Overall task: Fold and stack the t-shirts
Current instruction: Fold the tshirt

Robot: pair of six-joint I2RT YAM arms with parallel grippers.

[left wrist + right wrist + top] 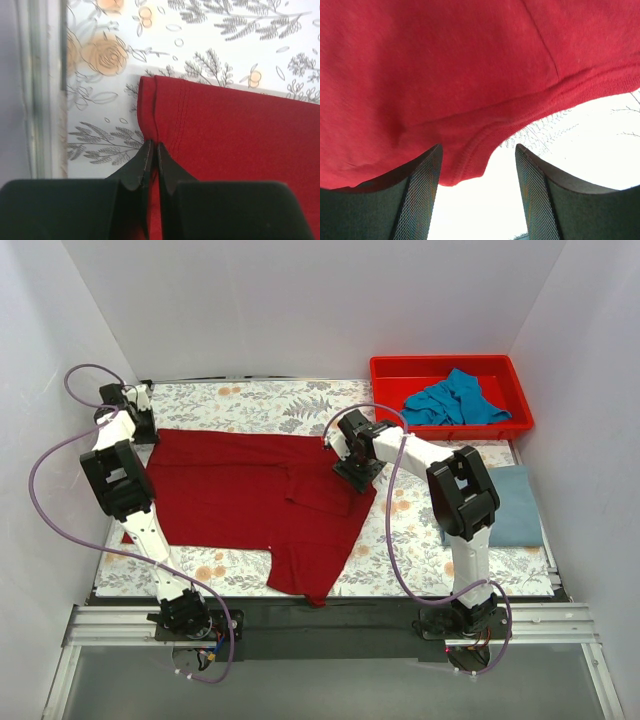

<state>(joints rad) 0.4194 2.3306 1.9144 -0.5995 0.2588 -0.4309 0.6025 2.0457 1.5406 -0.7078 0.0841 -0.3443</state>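
Observation:
The dark red t-shirt [240, 495] lies spread on the flowered table, its right part folded over and one corner hanging toward the near edge. My left gripper [141, 426] is at the shirt's far left corner, shut on the hem [150, 100] of the red cloth [235, 150], with the left gripper's [152, 146] jaws pinched on it. My right gripper [353, 472] is at the shirt's right edge. In the right wrist view it [477, 148] is open, with a ribbed red edge [470, 150] between the fingers. The teal-blue shirt [455, 400] lies crumpled in the bin. The grey-blue shirt [515, 505] lies folded at the right.
The red plastic bin [395, 368] stands at the far right corner. White walls close in the table on three sides. The table's left rail [40, 100] runs close beside the left gripper. Flowered tablecloth [260, 400] shows beyond the red shirt.

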